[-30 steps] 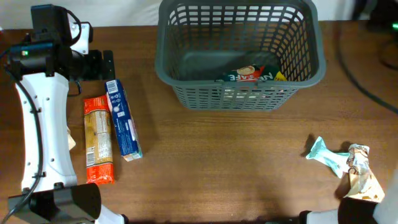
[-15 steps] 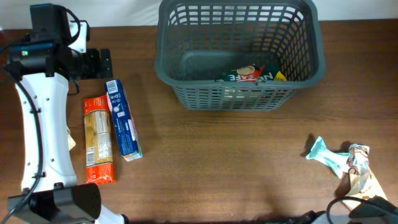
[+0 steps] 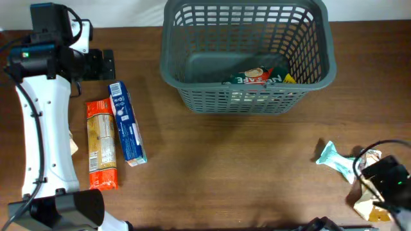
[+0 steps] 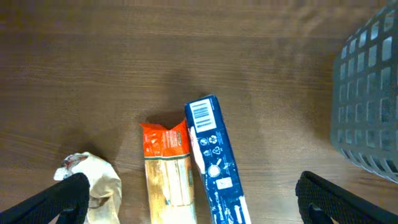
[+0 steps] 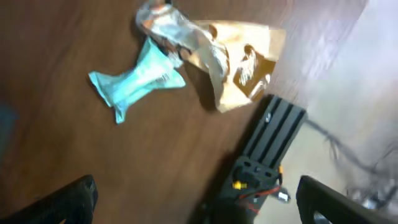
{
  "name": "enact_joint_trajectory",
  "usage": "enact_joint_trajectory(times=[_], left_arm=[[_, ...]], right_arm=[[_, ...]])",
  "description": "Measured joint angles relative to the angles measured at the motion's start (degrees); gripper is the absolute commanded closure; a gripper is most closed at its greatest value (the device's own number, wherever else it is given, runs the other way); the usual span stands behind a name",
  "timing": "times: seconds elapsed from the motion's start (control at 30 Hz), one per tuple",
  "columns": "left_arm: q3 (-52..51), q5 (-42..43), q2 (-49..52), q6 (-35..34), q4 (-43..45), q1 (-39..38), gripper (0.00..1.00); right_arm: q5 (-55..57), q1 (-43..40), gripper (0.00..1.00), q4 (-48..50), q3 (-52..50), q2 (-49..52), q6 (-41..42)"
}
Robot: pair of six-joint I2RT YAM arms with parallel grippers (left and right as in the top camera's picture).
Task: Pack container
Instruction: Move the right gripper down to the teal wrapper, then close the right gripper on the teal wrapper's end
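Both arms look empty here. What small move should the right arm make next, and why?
Probably lower the right gripper over the teal packet: its jaws stand wide open and empty, the packet lies flat on the table beside the crumpled brown wrapper, in plain view of the right wrist camera, and the container holds only a red packet, with room to spare.

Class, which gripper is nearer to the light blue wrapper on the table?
Right. The right gripper hangs just beside the light blue wrapper; the left gripper is far across the table, by the blue box.
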Motion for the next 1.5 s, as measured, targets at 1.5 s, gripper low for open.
enact_joint_trajectory(times=[1.5], left_arm=[[0.0,0.02,0.55,0.02,0.02,0.0,0.01]], right_arm=[[-18.29,4.83,0.01,26.75,-12.92,31.47,-97.37]])
